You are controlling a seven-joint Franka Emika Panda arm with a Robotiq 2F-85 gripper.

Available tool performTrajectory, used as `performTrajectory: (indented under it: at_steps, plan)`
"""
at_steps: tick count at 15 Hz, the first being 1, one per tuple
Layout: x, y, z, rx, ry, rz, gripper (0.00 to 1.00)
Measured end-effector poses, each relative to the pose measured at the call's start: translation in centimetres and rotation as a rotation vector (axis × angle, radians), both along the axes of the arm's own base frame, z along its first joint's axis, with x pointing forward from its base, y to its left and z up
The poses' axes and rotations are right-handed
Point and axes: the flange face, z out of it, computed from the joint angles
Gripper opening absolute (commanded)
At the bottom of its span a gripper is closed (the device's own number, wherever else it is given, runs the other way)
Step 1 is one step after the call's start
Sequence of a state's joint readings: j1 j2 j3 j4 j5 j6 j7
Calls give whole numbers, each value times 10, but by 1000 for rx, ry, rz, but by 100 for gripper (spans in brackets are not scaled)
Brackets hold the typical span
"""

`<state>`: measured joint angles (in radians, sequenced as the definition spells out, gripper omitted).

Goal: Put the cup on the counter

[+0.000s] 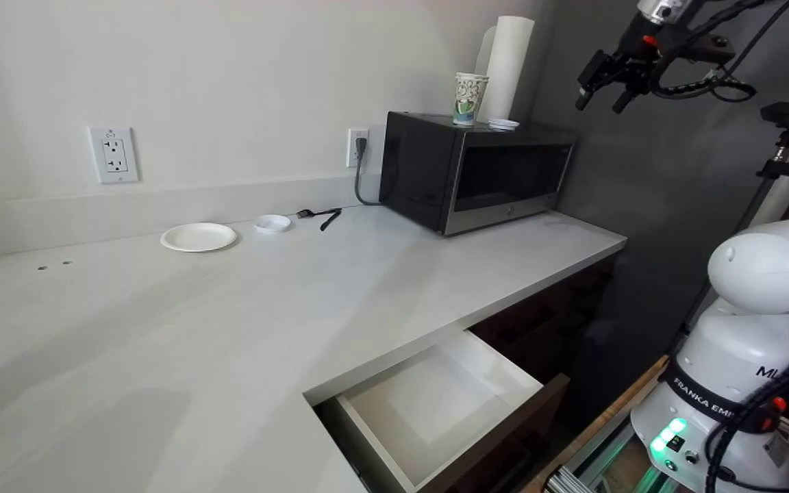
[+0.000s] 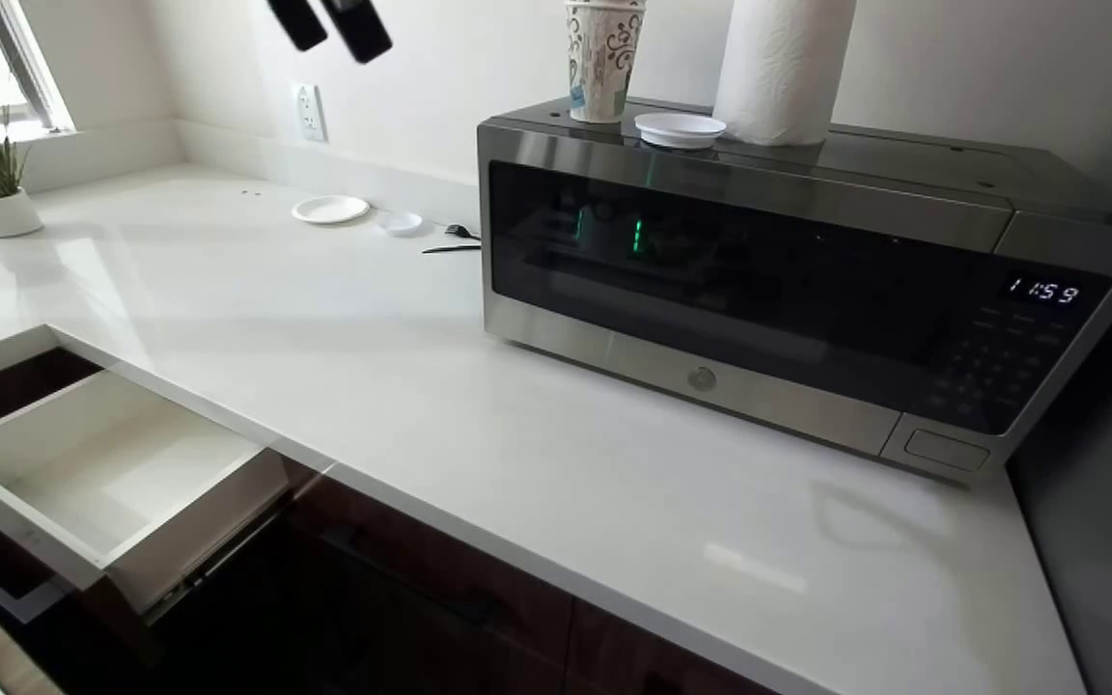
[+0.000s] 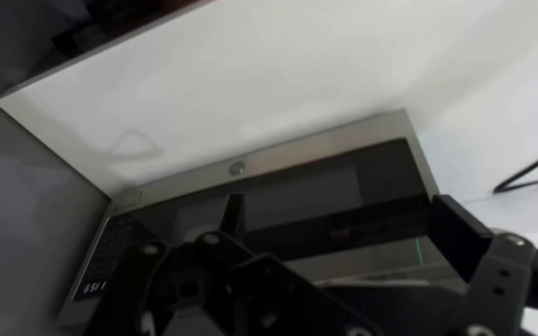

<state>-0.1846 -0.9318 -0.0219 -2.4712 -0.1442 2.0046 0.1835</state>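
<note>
Across the pale desk (image 1: 251, 322), we look toward a robot arm (image 1: 730, 335) at right in an exterior view and a black microwave (image 1: 429, 178) at the desk's far right. A white paper roll (image 1: 508, 68) stands atop the microwave. The arm's jaws hang in midair, spread apart. We find the patterned cup (image 1: 470, 100) upright on the microwave, left of the roll.

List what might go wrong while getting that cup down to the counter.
The open claw could knock over the paper roll standing close by the cup on the microwave. Squeezing too hard might crush the cup, which looks like paper. Released too near the edge of the counter, it could drop into the open drawer.
</note>
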Motion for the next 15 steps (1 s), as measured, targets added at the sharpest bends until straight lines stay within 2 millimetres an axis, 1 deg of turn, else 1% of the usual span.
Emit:
performTrajectory:
  at_steps: [4,9,12,15]
  plan:
    - [48,5,43,-22,-131,-177,100]
    - [118,-9,88,-37,-209,-375,100]
    - [162,-13,103,-15,-214,-431,100]
    - [206,-1,109,32,-191,-433,100]
